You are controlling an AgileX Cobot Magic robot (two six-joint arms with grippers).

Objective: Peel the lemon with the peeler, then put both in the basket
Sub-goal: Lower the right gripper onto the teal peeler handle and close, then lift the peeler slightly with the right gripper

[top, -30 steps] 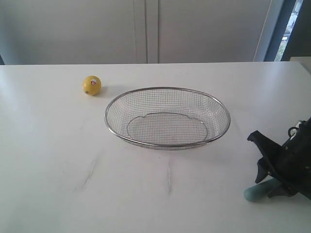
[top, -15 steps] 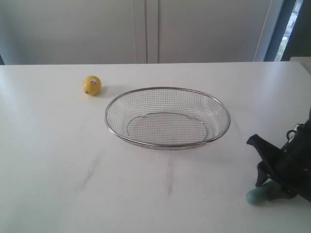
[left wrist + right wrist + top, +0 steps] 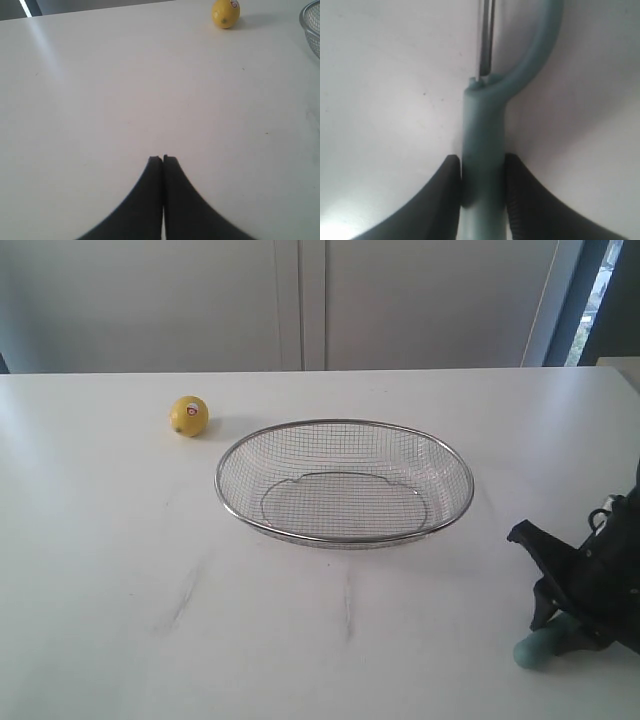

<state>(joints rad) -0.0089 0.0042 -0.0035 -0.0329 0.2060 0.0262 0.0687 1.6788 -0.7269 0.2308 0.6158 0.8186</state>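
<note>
The yellow lemon (image 3: 189,416) with its red-and-white sticker rests on the white table (image 3: 100,570), left of and behind the wire mesh basket (image 3: 345,483). It also shows far off in the left wrist view, lemon (image 3: 225,12). My left gripper (image 3: 162,159) is shut with nothing between its fingers, hovering over bare table. At the near right of the table, my right gripper (image 3: 482,160) is shut on the pale teal handle of the peeler (image 3: 485,135); its Y-shaped head and metal blade (image 3: 486,35) point away from the jaws. The handle's end (image 3: 535,648) shows under the black gripper (image 3: 580,585).
The basket's rim (image 3: 310,15) just enters the left wrist view. Pale cabinet doors (image 3: 300,300) stand behind the table's far edge. Faint scuff marks (image 3: 185,595) streak the tabletop in front of the basket.
My right gripper has shifted slightly toward the near right corner and lower, with the peeler handle between its fingers. Lemon and basket have not moved.
</note>
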